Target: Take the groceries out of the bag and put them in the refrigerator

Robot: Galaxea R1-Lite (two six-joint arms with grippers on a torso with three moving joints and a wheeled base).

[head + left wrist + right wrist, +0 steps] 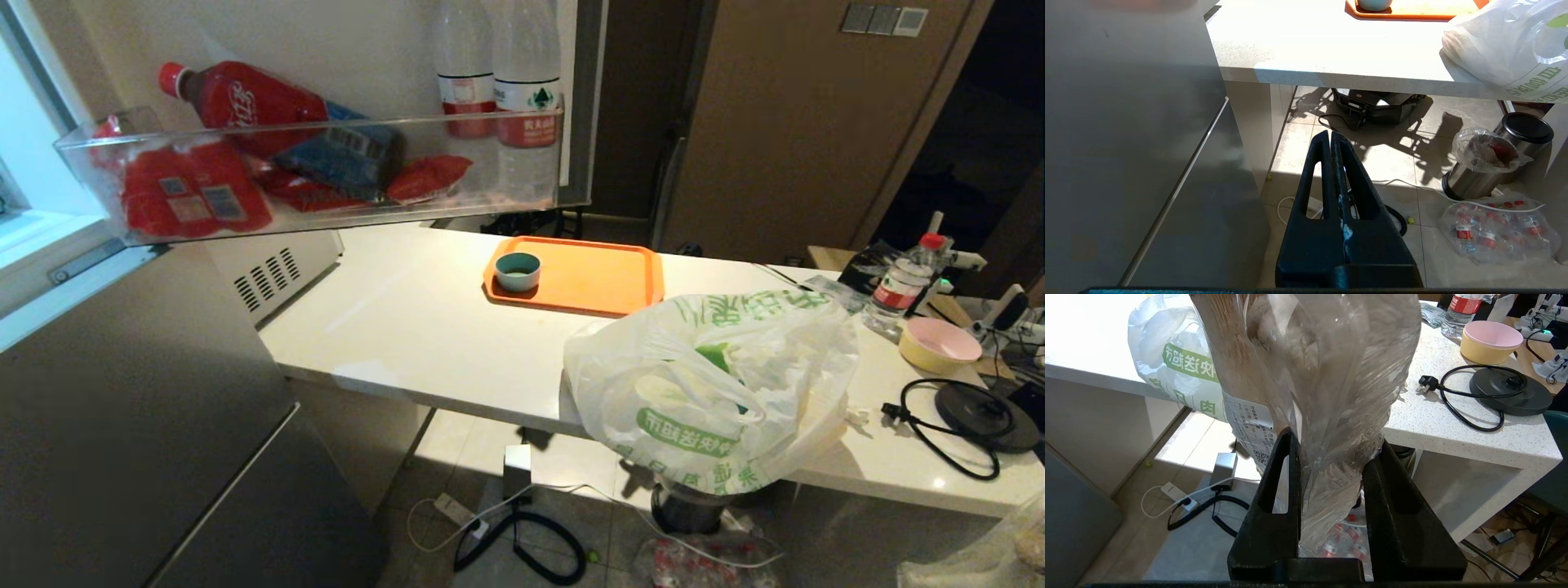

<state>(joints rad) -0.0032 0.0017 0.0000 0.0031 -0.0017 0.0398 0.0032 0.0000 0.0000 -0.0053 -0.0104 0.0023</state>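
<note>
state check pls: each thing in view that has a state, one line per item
refrigerator: upper door open, lower door shut.
door bin: loaded with bottles and red packs.
bag: on the counter edge, bulging, part overhanging.
clear pack: clamped in the right hand, off the counter.
left hand: shut, empty, above the floor.
orange tray: holds one teal cup.
kettle base: unplugged, cord loose.

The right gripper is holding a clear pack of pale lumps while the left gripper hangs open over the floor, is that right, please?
Not quite: the left gripper is shut, its fingers pressed together, as the left wrist view shows. The rest stands: the right gripper holds the clear pack of pale lumps.
</note>
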